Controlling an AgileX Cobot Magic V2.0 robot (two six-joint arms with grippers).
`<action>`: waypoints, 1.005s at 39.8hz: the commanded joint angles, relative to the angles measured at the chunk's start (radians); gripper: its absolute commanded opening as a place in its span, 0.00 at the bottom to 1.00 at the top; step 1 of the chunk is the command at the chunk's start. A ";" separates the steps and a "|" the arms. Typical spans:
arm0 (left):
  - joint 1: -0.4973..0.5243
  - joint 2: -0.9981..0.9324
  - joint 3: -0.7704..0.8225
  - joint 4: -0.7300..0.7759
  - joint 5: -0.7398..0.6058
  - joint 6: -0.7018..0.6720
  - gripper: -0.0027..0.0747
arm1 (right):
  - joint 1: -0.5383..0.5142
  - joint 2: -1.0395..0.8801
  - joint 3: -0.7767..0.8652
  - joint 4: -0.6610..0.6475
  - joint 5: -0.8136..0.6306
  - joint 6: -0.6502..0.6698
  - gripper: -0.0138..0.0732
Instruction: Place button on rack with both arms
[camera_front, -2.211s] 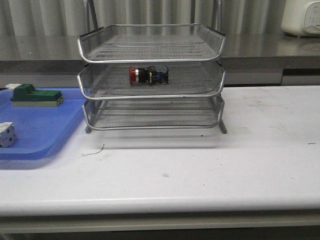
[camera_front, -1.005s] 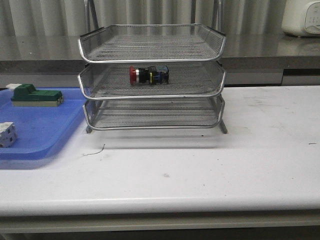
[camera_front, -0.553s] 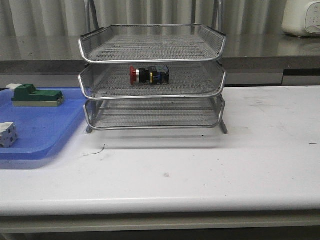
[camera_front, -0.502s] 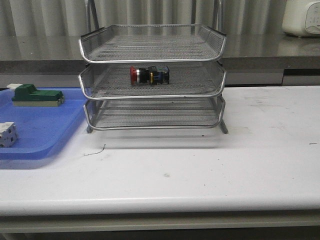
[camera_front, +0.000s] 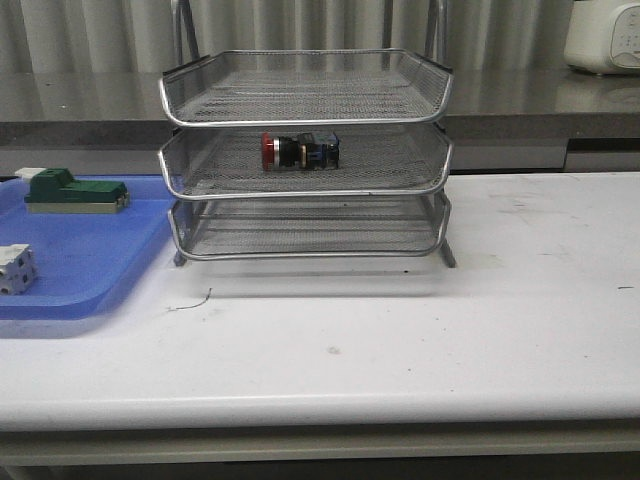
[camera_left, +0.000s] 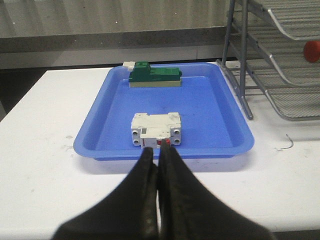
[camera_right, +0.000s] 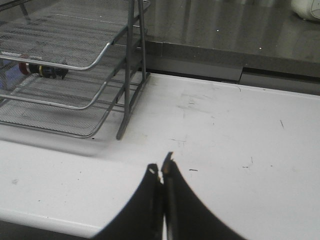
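Over on your left, the blue tray (camera_front: 70, 270) sits on the table (camera_front: 420, 330) with the green block (camera_front: 72, 192) at its back and the white block (camera_front: 14, 268) nearer you. Your left gripper (camera_left: 158, 165) is clenched, nothing in it, just short of the tray's near rim. Centre now: the rack (camera_front: 306, 155), and the button (camera_front: 298, 151) lies on its side in the middle tier, red head leftward. On your right, the right gripper (camera_right: 162, 172) is clenched too, empty, over bare table.
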 joint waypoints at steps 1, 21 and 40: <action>0.003 -0.023 0.043 -0.010 -0.186 -0.015 0.01 | -0.008 0.010 -0.025 -0.003 -0.082 -0.002 0.09; 0.003 -0.021 0.051 -0.017 -0.189 -0.015 0.01 | -0.008 0.010 -0.025 -0.003 -0.082 -0.002 0.09; 0.003 -0.021 0.051 -0.017 -0.189 -0.015 0.01 | -0.008 0.010 -0.025 -0.003 -0.082 -0.002 0.09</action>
